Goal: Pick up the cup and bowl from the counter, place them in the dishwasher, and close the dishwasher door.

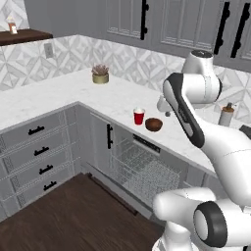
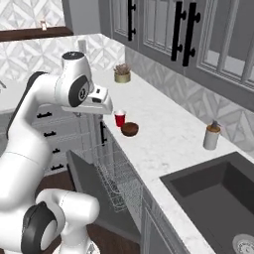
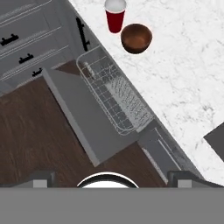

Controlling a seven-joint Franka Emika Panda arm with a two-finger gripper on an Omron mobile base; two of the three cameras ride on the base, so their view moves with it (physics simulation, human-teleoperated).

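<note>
Your gripper [image 3: 109, 177] hangs with jaws spread and empty above the dishwasher door [image 3: 83, 118] lying dropped open, wire rack [image 3: 116, 98] pulled out over it, cup [image 3: 115, 15] and bowl [image 3: 136, 38] side by side on the counter [image 3: 183, 74] just behind the rack

1 cup [image 1: 139, 116], 1 bowl [image 1: 154, 124], 1 plant pot [image 1: 100, 74], 1 soap dispenser [image 1: 226, 115], 1 sink [image 2: 218, 196].

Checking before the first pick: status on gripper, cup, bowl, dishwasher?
Gripper open, empty, high over the dishwasher door. Cup and bowl side by side on the counter, untouched. Door down, rack out, nothing blocking.
</note>
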